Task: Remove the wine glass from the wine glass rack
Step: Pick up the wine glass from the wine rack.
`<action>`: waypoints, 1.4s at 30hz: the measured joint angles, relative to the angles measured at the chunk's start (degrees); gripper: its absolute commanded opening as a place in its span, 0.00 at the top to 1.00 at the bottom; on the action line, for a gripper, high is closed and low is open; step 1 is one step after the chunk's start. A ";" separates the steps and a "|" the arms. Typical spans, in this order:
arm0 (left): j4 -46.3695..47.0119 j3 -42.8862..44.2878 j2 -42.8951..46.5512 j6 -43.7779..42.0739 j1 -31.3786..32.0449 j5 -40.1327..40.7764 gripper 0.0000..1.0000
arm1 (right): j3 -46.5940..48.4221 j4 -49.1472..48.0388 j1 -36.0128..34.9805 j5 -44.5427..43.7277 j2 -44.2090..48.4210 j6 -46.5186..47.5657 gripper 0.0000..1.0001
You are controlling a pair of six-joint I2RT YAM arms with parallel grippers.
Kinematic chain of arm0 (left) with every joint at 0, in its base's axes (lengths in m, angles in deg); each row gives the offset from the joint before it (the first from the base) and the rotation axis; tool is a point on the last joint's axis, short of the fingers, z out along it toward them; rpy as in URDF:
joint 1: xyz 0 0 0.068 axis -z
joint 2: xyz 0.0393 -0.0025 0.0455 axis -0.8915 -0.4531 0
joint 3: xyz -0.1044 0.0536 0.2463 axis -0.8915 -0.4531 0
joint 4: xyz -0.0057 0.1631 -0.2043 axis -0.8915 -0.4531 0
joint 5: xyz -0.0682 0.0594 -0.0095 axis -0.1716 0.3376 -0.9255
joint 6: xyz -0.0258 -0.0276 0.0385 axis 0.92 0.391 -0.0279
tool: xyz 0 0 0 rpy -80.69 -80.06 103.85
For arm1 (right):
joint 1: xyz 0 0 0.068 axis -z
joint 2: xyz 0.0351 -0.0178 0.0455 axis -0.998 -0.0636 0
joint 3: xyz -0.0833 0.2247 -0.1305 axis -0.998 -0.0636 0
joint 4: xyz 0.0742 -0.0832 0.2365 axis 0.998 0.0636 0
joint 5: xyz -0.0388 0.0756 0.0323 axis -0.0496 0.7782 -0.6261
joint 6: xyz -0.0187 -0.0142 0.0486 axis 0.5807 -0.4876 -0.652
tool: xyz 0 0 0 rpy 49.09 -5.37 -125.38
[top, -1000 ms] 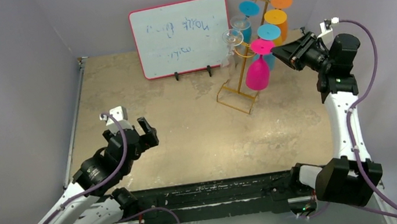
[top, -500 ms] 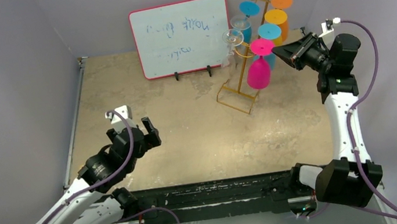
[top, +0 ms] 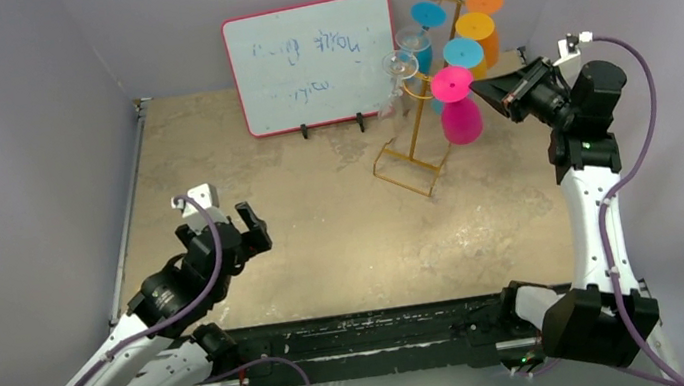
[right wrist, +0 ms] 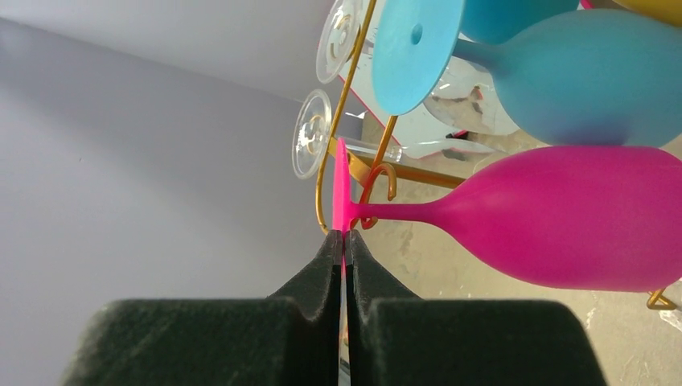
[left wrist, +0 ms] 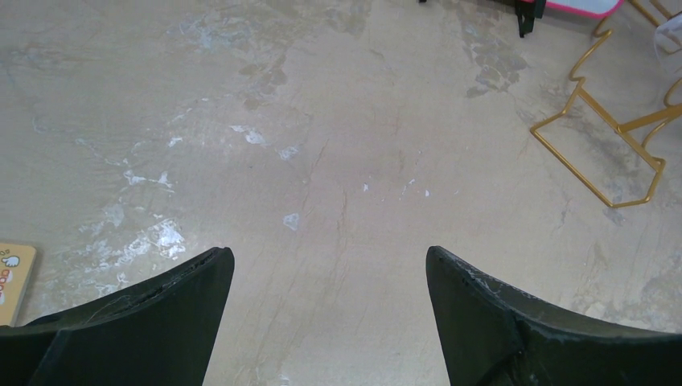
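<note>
The tan, scuffed table (top: 325,246) fills most of the scene, and at its far edge a red-framed whiteboard (top: 311,56) stands upright on small black feet. Just to the right of the board is the wine glass rack (top: 404,180), a thin gold wire stand on a rectangular wire base, with glasses hanging foot-up from curled hooks on both sides. Blue glasses (top: 463,54) and an orange glass (top: 477,33) hang on its far right side, and clear glasses (top: 401,65) hang on the side toward the whiteboard. The pink wine glass (top: 461,123) hangs on the near right side, bowl down. Its stem sits in a curled hook and its round foot is above the bowl. The right gripper (top: 476,85) reaches in from the right at the height of that foot, and the right wrist view shows its black fingers (right wrist: 318,269) pressed together on the thin edge of the pink foot — a firm pinch, with the glass on its hook. The left gripper (left wrist: 330,251) hovers over bare table well to the left, spread wide and holding nothing.
</note>
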State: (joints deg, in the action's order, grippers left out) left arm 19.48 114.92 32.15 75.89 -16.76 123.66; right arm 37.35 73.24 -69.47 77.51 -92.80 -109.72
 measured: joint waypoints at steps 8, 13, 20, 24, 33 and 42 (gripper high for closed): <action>-0.35 0.00 3.26 0.07 0.00 2.43 0.11 | 0.00 1.09 0.00 -0.28 0.72 -0.83 1.00; -0.48 0.00 2.25 0.07 0.00 2.64 0.11 | 0.00 1.25 0.00 -1.33 2.27 -1.22 1.00; -0.76 0.00 1.33 0.07 0.00 2.64 0.11 | -0.13 2.38 0.00 -2.62 3.74 -1.25 1.00; -0.76 0.00 1.36 0.07 0.00 2.64 0.11 | -1.05 3.80 0.00 -4.57 5.60 -1.22 1.00; -0.76 0.00 1.16 0.07 0.00 2.62 0.11 | -1.92 4.24 -0.02 -6.64 7.26 -1.38 1.00; -0.74 0.00 0.85 0.07 0.00 2.62 0.11 | -2.36 3.93 -0.02 -9.11 7.04 -2.75 1.00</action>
State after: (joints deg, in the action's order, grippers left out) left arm 18.74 114.92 33.00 75.95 -16.76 126.28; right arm 34.99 77.18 -69.49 68.40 -85.76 -112.47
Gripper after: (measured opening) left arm 0.893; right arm 0.005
